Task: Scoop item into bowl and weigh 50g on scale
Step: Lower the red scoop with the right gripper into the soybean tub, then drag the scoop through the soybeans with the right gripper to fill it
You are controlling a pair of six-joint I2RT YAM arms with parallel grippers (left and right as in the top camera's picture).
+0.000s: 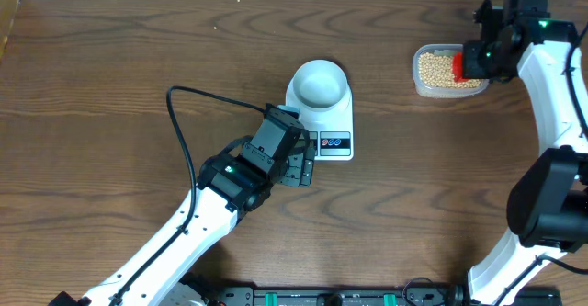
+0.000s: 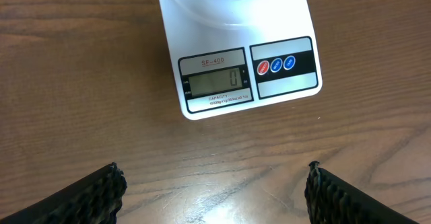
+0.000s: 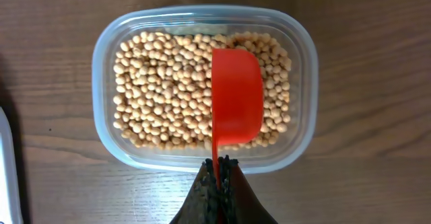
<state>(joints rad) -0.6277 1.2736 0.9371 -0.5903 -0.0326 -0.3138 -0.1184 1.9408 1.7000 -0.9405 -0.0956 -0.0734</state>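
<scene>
With right jaws clenched on the red scoop [image 3: 236, 96] over the beans [image 3: 161, 89] and left jaws released, dig deep, lift level.

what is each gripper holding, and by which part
Right gripper is shut on the red scoop, pinching the end of its thin handle. Left gripper is open, holding nothing.
</scene>
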